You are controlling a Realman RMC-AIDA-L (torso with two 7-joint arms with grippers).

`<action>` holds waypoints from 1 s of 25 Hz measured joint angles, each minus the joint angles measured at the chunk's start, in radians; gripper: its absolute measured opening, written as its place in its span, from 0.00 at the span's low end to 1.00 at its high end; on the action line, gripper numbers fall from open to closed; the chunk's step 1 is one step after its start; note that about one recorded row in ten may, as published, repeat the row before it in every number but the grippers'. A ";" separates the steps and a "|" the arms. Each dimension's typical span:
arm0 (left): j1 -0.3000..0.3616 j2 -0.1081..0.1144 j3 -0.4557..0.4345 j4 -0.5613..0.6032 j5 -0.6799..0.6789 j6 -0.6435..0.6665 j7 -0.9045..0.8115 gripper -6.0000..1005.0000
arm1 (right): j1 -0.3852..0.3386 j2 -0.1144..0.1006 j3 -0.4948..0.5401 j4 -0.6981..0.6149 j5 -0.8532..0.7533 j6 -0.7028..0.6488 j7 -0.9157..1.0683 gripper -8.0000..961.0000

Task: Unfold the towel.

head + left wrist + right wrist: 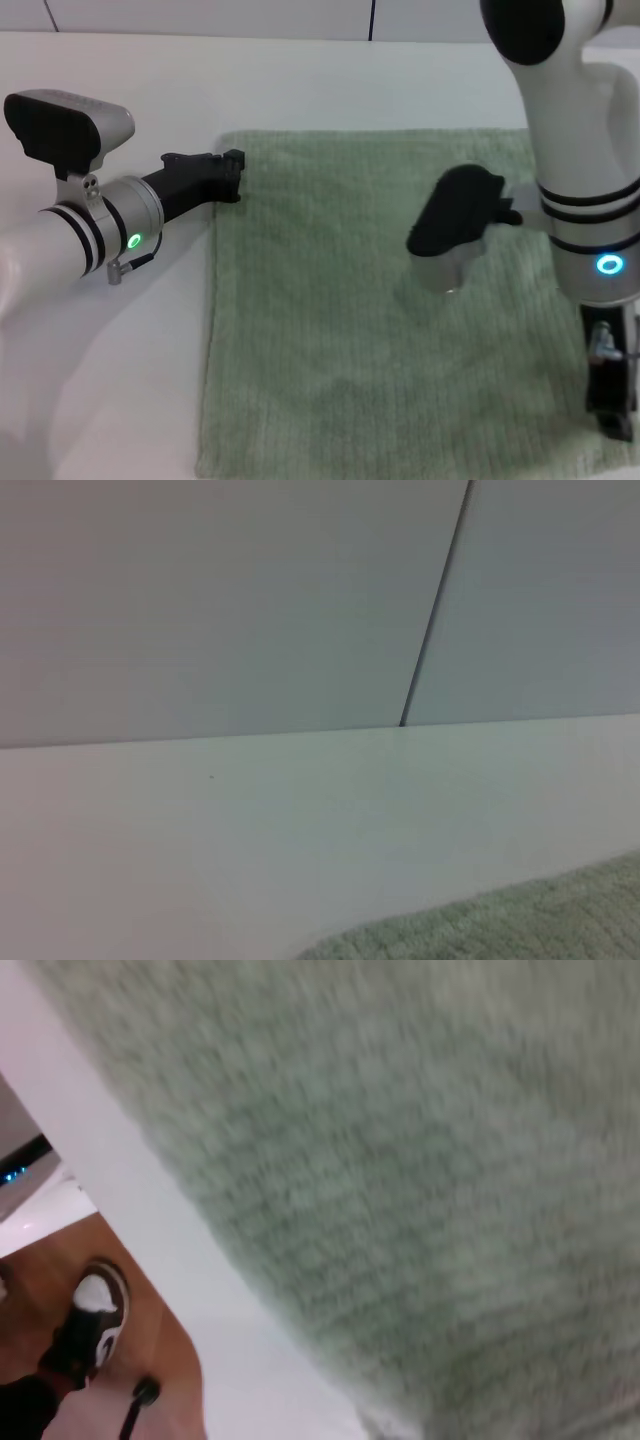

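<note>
Lying flat on the white bench (330, 80), the towel (370, 330) is spread out as one broad pale green sheet, its ribbed pile facing up. Its far edge runs straight across the bench and its left edge runs down toward the near side; the near and right edges pass out of the head view, so I cannot tell how far it reaches there.

At the far left corner of the towel sits the left tool (232, 172), black and held low, reaching in from the left over the bare bench. Its tip is right at the corner of the cloth, touching or just beside it; I cannot tell which, but its fingers are pressed together. The left wrist view shows only a strip of towel (520, 925) along one edge of the picture, bare bench beyond it, and a pale wall panel (200, 600) with a dark seam.

The right arm comes down from above over the right part of the towel. The right tool (612, 405) hangs low near the towel's right side, close to the near corner, and whether it is open or closed cannot be made out. The right wrist view is filled with towel (430, 1170), a band of white bench edge, and past that a wooden floor (90, 1360) with a black-and-white shoe (95, 1315) on it.
</note>
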 joint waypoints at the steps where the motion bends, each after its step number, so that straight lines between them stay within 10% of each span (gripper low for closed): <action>1: 0.000 0.000 -0.001 0.000 0.000 0.000 0.000 0.01 | -0.003 -0.002 -0.004 0.011 -0.002 0.003 0.007 0.31; 16: -0.002 0.001 -0.020 0.000 0.000 0.002 0.007 0.01 | 0.002 -0.009 0.113 -0.315 -0.046 -0.063 -0.020 0.31; 25: 0.019 0.003 -0.036 0.040 0.000 0.007 0.004 0.01 | -0.225 -0.009 0.216 -0.556 -0.130 -0.501 -0.114 0.31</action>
